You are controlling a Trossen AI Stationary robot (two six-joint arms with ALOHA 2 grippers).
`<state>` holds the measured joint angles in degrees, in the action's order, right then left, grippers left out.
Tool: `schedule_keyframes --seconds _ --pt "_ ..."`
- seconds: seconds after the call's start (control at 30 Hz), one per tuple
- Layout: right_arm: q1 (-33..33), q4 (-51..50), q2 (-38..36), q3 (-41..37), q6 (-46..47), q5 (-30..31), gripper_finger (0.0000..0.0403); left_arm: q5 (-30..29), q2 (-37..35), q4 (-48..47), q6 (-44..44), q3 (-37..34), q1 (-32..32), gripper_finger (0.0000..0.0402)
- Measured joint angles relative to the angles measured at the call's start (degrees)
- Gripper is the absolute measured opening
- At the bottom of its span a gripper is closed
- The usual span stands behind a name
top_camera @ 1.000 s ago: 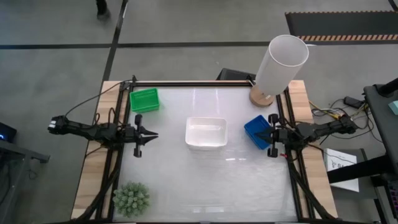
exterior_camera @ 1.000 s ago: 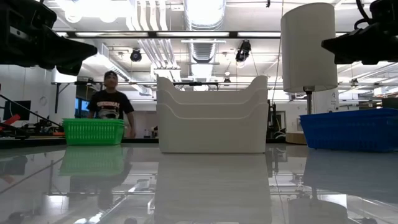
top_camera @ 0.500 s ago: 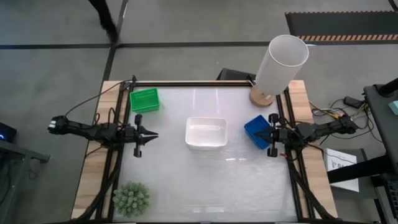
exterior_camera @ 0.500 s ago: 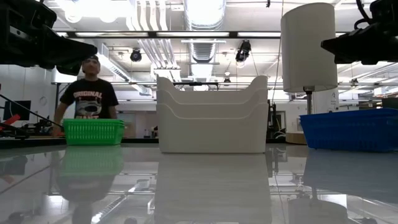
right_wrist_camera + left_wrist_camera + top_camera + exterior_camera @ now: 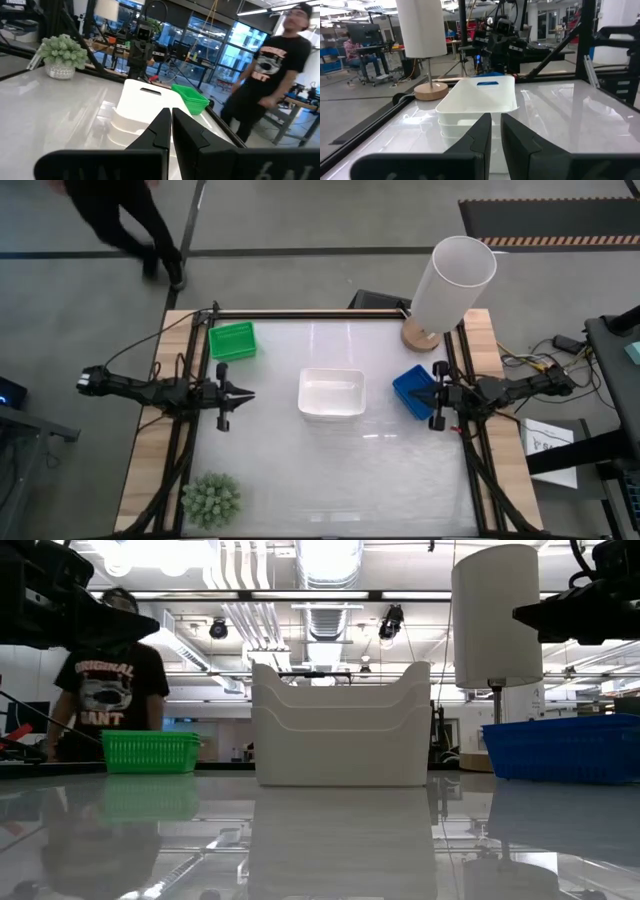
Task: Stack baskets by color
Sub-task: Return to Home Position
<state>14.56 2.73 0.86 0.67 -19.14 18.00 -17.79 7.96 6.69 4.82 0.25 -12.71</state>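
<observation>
Only the person [image 5: 100,685] has walked on; your left claw [image 5: 245,395] and right claw [image 5: 423,398] rest closed, parked (sorting looks done).

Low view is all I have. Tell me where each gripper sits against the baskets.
Observer: From above, the left gripper hangs at the left side of the table, level with the white stack and apart from the green basket.
Operator: Now the right one.
Observer: The right gripper points inward over the edge of the blue basket. Its wrist view shows its fingers together, holding nothing.
Operator: Report anything my view misses.
Observer: A spiky green plant stands at the table corner on the left arm's side, at the opposite end from the green basket.
</observation>
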Motion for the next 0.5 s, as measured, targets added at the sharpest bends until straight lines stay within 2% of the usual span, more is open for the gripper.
schedule_keyframes --seconds 0.17,0.5 --pt "-0.1 0.2 0.0 0.0 -7.3 2.0 0.0009 -0.3 0.4 0.3 0.0 0.0 0.0 0.0024" --pt "-0.1 0.6 0.0 -0.1 -6.4 1.3 0.0009 -0.3 1.0 0.3 0.0 0.0 0.0 0.0024"
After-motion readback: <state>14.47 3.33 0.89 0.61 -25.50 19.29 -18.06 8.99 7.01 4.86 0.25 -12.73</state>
